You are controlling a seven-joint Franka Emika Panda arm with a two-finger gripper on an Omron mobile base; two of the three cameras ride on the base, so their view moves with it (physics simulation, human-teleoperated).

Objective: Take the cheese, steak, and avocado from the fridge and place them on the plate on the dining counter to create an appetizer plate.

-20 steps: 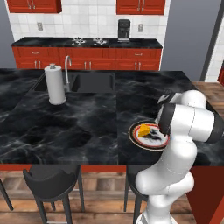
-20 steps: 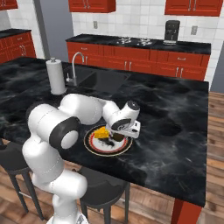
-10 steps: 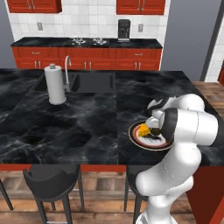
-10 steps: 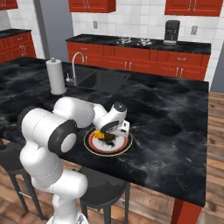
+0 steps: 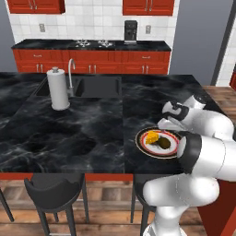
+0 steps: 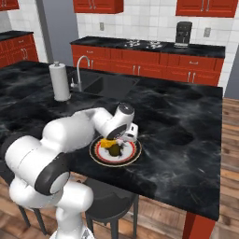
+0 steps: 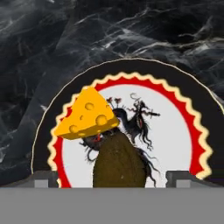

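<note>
On the plate (image 7: 199, 131) at the table's (image 5: 92, 133) near edge, the cheese (image 7: 86, 114) leans against a dark lump (image 7: 119, 159) (avocado, probably), with the end effector (image 7: 113, 178) spread around that lump, so lifting carelessly could knock either one off.

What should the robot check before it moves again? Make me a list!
1. Cheese on the plate: ok, it lies on the white middle.
2. Dark lump on the plate: ok, it sits touching the cheese.
3. Tool open: ok, its fingertips stand wide to either side of the lump, not gripping it.
4. Steak on the plate: cannot tell, no third food is clear to see.
5. Plate safely on the counter: ok, it rests flat, near the stool-side edge but wholly on the top.
</note>
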